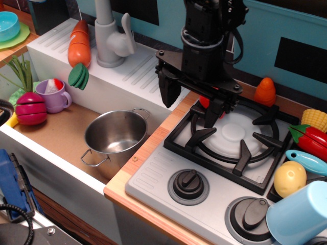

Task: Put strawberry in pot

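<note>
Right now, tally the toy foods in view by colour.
Orange: 2, carrot and cone-shaped piece
Red: 3, strawberry, pepper, beet
Yellow: 2, corn and lemon
Total: 7

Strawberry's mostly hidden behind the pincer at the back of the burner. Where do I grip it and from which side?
Grip the strawberry across its rounded body, coming straight down from above. It sits by the black burner grate at the stove's back edge, so a side approach would likely hit the grate bars. The pincer hangs over it with jaws apart; only a small red patch shows, so its exact pose is unclear.
</note>
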